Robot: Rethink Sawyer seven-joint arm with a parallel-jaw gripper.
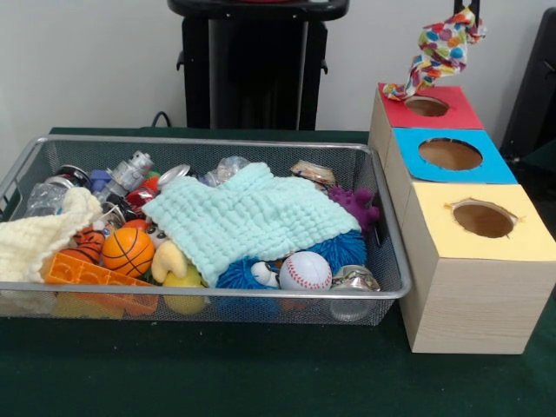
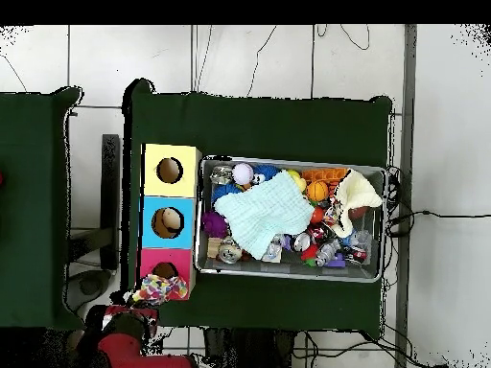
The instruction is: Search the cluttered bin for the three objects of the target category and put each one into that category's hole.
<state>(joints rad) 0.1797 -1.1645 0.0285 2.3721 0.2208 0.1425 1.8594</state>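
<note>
My gripper (image 1: 466,7) shows only at the top edge of the front view, shut on a spotted fabric scrap (image 1: 441,54). The scrap hangs twisted, and its lower end reaches the back left edge of the red-panel hole (image 1: 426,106). In the overhead view the scrap (image 2: 158,287) lies beside the red-panel hole (image 2: 165,271), with my red arm (image 2: 123,342) below it. The wire mesh bin (image 1: 208,290) stands left of the box, full of clutter. No other spotted scrap shows in it.
A mint-green waffle cloth (image 1: 252,217) covers the bin's middle. A cream knitted cloth (image 1: 35,239) hangs over its left end. A basketball (image 1: 128,251), a baseball (image 1: 305,271) and a purple toy (image 1: 356,204) lie around them. The blue-panel hole (image 1: 450,154) and yellow-panel hole (image 1: 483,219) are nearer the camera.
</note>
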